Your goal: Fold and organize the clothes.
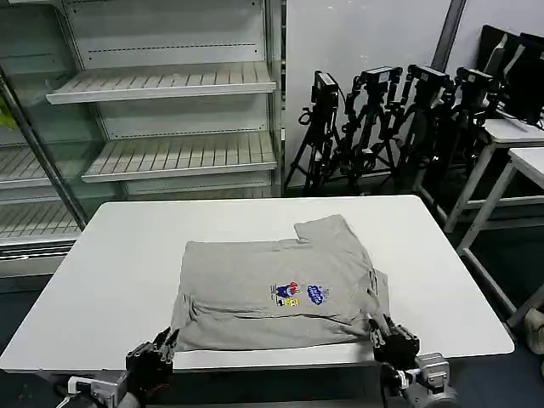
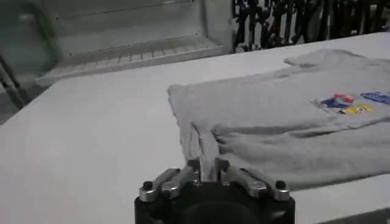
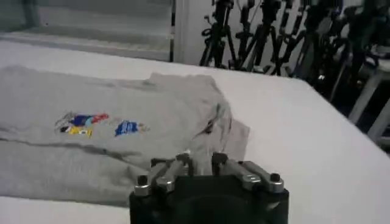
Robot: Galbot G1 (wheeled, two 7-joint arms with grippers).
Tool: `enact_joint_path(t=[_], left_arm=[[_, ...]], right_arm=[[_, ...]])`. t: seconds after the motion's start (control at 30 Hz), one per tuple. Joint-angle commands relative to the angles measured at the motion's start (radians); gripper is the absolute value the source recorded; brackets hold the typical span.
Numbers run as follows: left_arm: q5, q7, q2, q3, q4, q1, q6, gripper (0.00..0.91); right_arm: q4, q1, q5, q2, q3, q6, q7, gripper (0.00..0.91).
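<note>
Head view, left to right. Refrigerated display shelving (image 1: 161,85): behind the table's far left, no part in the job. White table (image 1: 102,280): work surface, carries the single garment.

Left gripper (image 1: 153,361): at the near edge, by the shirt's near left corner; in its wrist view the fingertips (image 2: 196,165) are pinched narrowly on a vertical pleat of grey cloth, so it reads as clenched on the fabric, probably to carry that corner into a fold.

Grey T-shirt (image 1: 272,289): lies mid-table, front up, partly folded, one sleeve doubled over at the far edge. Chest print (image 1: 297,295), blue, red and yellow: just right of the shirt's middle.

Right gripper (image 1: 393,344): at the near right corner, mirroring its partner, presumably so both corners travel together. Its fingers (image 3: 181,162) stand a little apart above the hem with nothing visibly between them; it reads as released, though contact with the cloth cannot be told.

Camera tripods (image 1: 382,127): parked on the floor behind the table, far right.
</note>
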Motion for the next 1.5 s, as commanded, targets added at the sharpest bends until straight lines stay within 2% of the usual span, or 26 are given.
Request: enact_joint_path(t=[0.03,0.17,0.23,0.4,0.47,0.5,0.67,1.03,1.33,1.5], left_arm=[[0.013,-0.01,-0.001,-0.073,-0.067,0.021,-0.003,0.907],[-0.064,-0.018,0.024,-0.162,-0.09,-0.027,-0.007,0.907],[-0.089,-0.027,0.067,-0.155,-0.072,-0.07,-0.014,0.907],[-0.276,-0.086,0.12,-0.044,0.097,-0.34,0.009,0.907],[-0.292,-0.096,0.128,-0.002,0.15,-0.435,0.009,0.907],[-0.295,-0.101,0.138,0.033,0.19,-0.488,0.009,0.907],[-0.273,-0.111,0.159,0.167,0.351,-0.652,0.009,0.907],[-0.217,-0.144,0.095,0.37,0.649,-0.9,0.01,0.907],[-0.216,-0.165,0.019,0.437,0.784,-0.992,0.01,0.907],[-0.225,-0.174,-0.013,0.45,0.853,-1.03,0.011,0.907]], right_arm=[[0.06,-0.003,0.01,-0.023,0.045,0.054,0.014,0.907],[0.029,0.095,0.104,-0.069,0.067,0.065,0.043,0.907],[-0.018,0.169,0.125,-0.081,0.051,0.057,0.052,0.907],[-0.194,0.448,0.17,-0.055,-0.101,0.008,0.082,0.907],[-0.256,0.521,0.177,-0.047,-0.147,-0.003,0.092,0.907],[-0.326,0.624,0.189,-0.034,-0.198,-0.02,0.098,0.907],[-0.499,0.797,0.195,0.002,-0.275,-0.04,0.099,0.907],[-0.882,1.061,0.167,0.126,-0.383,-0.053,0.098,0.907],[-1.051,1.157,0.161,0.174,-0.413,-0.054,0.092,0.907],[-1.107,1.186,0.158,0.187,-0.436,-0.054,0.068,0.907]])
